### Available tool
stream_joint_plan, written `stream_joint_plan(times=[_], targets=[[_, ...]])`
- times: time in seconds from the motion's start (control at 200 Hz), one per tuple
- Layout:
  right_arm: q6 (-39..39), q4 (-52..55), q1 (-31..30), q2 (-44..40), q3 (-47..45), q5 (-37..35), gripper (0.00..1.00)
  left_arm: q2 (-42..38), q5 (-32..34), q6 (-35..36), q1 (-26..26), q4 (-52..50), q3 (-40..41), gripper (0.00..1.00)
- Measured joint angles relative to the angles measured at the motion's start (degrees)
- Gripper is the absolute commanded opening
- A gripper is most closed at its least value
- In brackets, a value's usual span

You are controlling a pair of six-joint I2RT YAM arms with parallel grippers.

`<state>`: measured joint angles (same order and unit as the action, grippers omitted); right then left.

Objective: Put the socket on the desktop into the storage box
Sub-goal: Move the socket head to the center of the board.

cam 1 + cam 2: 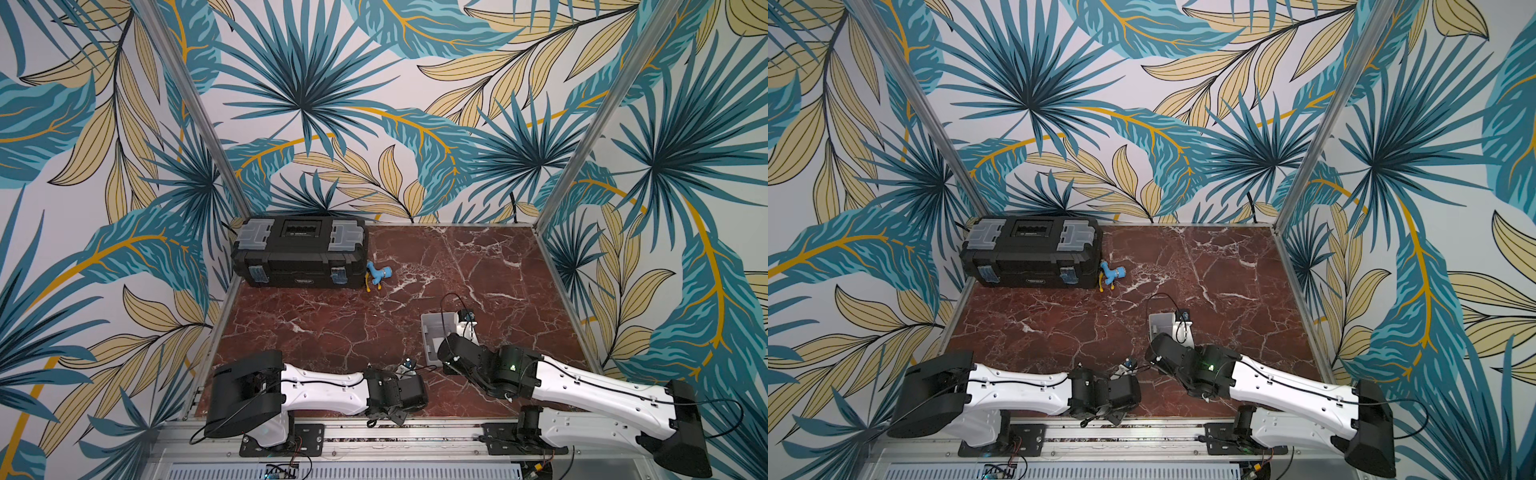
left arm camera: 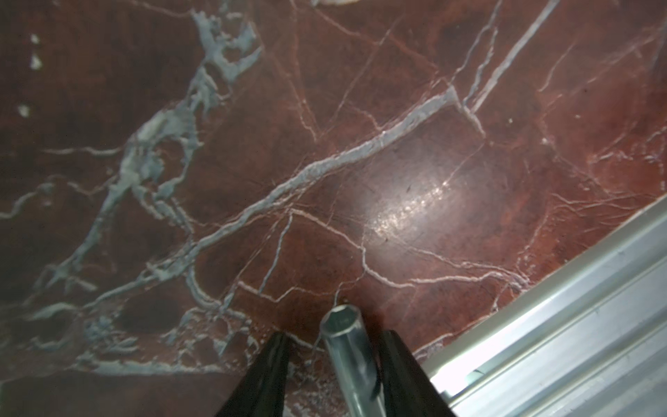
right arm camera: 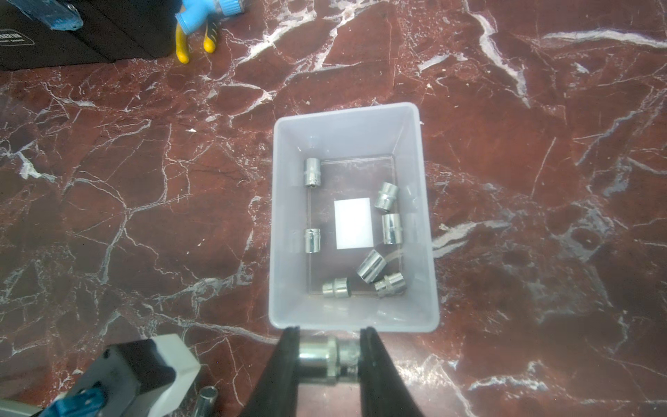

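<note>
I see the left end effector [image 2: 334, 334] over the red-brown veined surface [image 2: 252, 144], jaws apart. A long chrome socket [image 2: 348, 357] sits between the fingers [image 2: 267, 375], close against one with a gap to the other. An aluminium rail [image 2: 577, 307] runs alongside.

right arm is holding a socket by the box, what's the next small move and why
Probably ease the right gripper forward until it is over the storage box: its socket is clamped just short of the box's near wall, not yet above the inside.
</note>
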<state>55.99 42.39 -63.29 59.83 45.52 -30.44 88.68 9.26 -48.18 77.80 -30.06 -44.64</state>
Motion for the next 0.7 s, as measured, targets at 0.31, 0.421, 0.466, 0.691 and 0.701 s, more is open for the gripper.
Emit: stream_joint_plan(times=[0.31,0.421,0.466,0.691,0.701], targets=[[-0.1,0.0,0.3,-0.7,0.0,0.0,0.08,2.7,2.6,-1.0,0.1,-3.8,-2.8,0.09],[-0.3,-0.1,0.3,-1.6,0.0,-0.1,0.08,2.7,2.5,-1.2,-0.8,-3.8,-2.8,0.00],[-0.5,-0.1,0.3,-2.1,0.0,-0.2,0.07,2.6,2.4,-1.2,-1.7,-3.7,-2.8,0.00],[-2.5,-4.6,0.7,-6.7,-0.3,0.5,0.07,-1.4,4.5,0.7,-12.9,-4.0,0.7,0.00],[-2.7,-4.9,0.7,-7.0,-0.4,0.7,0.07,-1.7,4.5,0.8,-13.6,-4.0,1.0,0.00]])
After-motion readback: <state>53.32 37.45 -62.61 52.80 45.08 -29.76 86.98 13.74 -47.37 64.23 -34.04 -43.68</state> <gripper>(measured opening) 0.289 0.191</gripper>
